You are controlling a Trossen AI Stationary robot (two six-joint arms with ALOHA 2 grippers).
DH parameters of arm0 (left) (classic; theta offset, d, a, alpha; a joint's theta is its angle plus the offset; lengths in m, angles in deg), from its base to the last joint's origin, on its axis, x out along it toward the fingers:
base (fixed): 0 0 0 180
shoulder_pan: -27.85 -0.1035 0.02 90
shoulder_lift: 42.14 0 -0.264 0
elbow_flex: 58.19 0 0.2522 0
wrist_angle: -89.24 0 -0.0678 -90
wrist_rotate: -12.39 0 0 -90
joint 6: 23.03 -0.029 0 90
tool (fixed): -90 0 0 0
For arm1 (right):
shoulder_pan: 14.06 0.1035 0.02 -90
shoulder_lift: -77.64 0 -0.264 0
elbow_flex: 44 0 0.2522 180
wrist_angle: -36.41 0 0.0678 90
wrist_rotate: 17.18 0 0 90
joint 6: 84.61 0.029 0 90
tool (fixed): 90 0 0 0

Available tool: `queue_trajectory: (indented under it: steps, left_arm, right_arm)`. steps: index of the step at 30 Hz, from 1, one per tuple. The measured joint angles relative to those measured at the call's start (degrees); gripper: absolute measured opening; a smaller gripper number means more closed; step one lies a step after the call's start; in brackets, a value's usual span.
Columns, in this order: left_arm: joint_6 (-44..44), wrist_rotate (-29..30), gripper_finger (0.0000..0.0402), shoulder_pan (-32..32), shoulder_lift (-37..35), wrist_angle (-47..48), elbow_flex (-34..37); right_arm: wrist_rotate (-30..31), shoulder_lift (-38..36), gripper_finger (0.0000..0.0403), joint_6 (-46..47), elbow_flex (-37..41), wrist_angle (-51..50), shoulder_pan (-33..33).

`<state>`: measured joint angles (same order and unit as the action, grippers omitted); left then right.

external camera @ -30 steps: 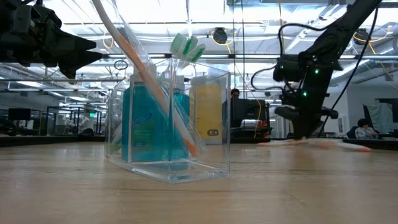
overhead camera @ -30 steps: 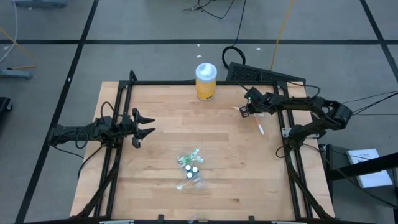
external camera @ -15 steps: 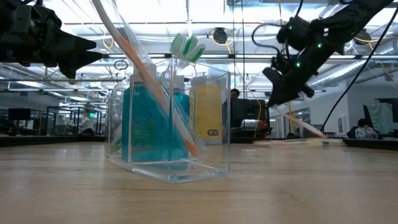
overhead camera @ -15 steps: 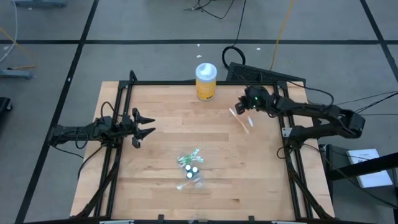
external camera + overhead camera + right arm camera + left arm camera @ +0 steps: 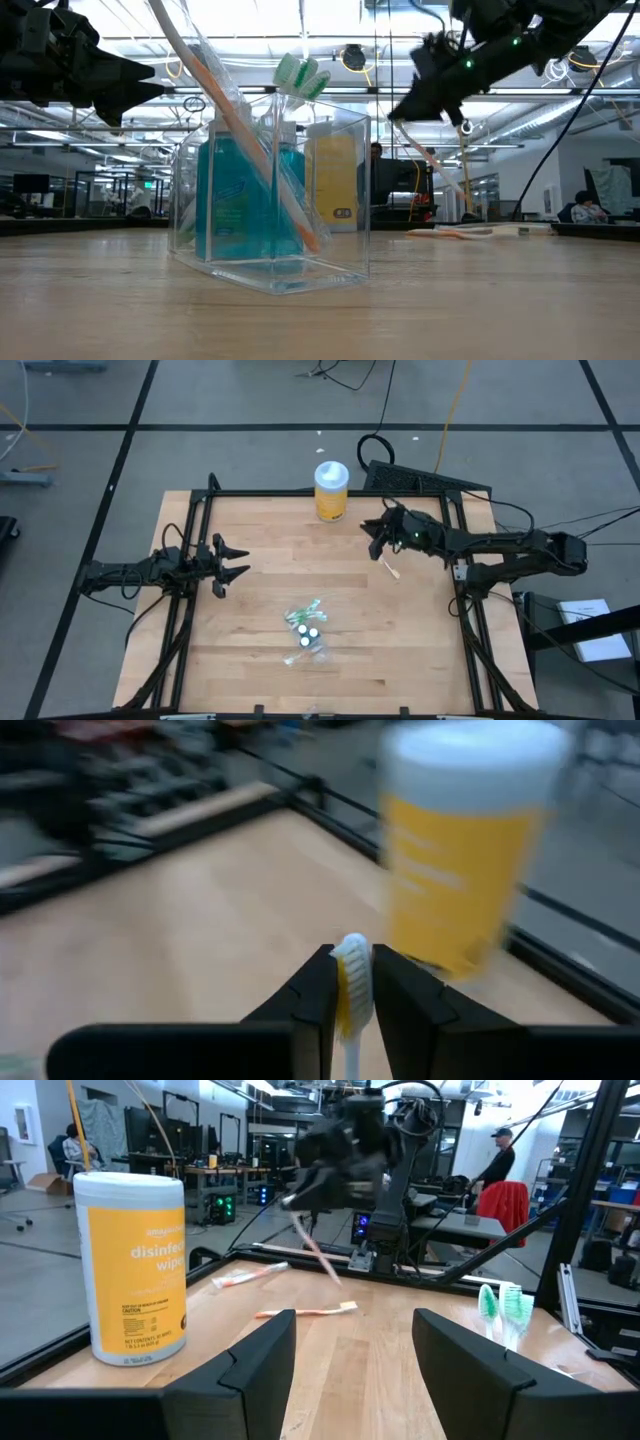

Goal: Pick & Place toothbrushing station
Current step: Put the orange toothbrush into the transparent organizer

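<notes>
Currently the right gripper (image 5: 378,536) is raised above the far right part of the table (image 5: 250,670), with its fingers pinched on a toothbrush (image 5: 351,982). In the right wrist view the white and yellow bristled head sits clamped between the two pads. In the low view the same brush hangs at a slant below the gripper, clear of the wood.

The toothbrushing station (image 5: 305,628), a clear plastic holder, stands near the middle of the table toward the near edge, well apart from the carried brush. The low view shows it already holding a blue-green item, an orange and white brush leaning across it, and green-tipped brush heads (image 5: 300,72) standing above its rim.

The left gripper (image 5: 234,563) waits at the left side of the table with its fingers spread and nothing between them.

Judged progress: part of the loading appears done, since the station already holds several items. The carried brush is lifted but not yet delivered; the transfer toward the station and the release remain. At least two more brushes (image 5: 304,1311) lie flat on the wood at the far side, left of the middle, in the left wrist view, so further picks are probably left.

The yellow wipes canister (image 5: 331,491) stands at the far edge, beside the right gripper's position, and is not touched.
</notes>
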<state>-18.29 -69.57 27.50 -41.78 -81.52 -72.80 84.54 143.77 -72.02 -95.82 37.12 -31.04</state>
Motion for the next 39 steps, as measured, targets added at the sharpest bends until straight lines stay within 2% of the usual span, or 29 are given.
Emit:
queue_trajectory:
  steps: [4, 18, 24, 29, 35, 39]
  left_arm:
    - [-0.01, 0.01, 0.0209, -0.01, 0.00, 0.01, 0.00]
    - [-0.01, -0.01, 0.0209, -0.01, 0.00, -0.01, 0.00]
    - [-0.01, -0.01, 0.0209, -0.01, 0.00, -0.01, 0.00]
    - [0.01, -0.01, 0.0209, -0.01, 0.00, 0.01, 0.00]
    - [-0.01, -0.01, 0.0209, 0.00, 0.00, 0.00, 0.00]
    - [-0.01, 0.01, 0.0209, -0.01, 0.00, 0.00, 0.00]
  right_arm:
    - [-2.98, 0.00, 0.0050, -1.34, -0.02, 5.51, 5.32]
    - [-3.01, 0.00, 0.0050, -3.27, 1.07, 18.09, 25.19]
    - [-3.01, 1.72, 0.0050, -5.51, 1.07, 29.70, 32.89]
    - [-3.01, 7.63, 0.0050, -7.35, 1.07, 42.29, 37.55]
    - [-3.01, 17.88, 0.0050, -6.97, 0.91, 59.36, 39.96]
    - [-4.16, 23.63, 0.0050, -6.96, -1.92, 63.79, 40.83]
